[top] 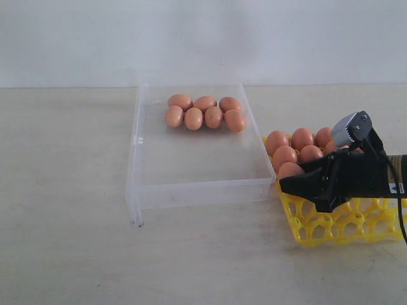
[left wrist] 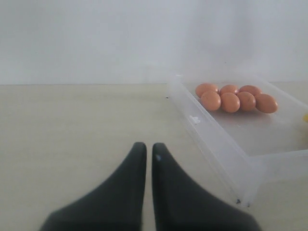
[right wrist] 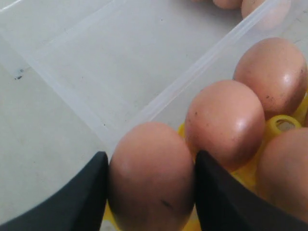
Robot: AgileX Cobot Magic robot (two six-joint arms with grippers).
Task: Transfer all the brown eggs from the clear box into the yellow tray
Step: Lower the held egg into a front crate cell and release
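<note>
Several brown eggs [top: 203, 111] lie clustered at the far end of the clear box [top: 191, 190]; the left wrist view shows the same eggs [left wrist: 231, 98] and box [left wrist: 216, 139]. More eggs [top: 302, 138] fill the far cells of the yellow tray [top: 337, 229], right of the box. My right gripper [top: 286, 184] hangs over the middle of the tray's left edge, shut on one brown egg [right wrist: 151, 173], with a finger pressed to each side. That egg sits next to another egg [right wrist: 224, 120] in the tray [right wrist: 284, 124]. My left gripper [left wrist: 148, 147] is shut and empty over the bare table, left of the box.
The box's right wall [right wrist: 192, 77] runs close beside the tray. The near half of the box holds nothing. The tray's front cells [top: 346, 222] below the right arm hold nothing. A pale wall stands behind the table.
</note>
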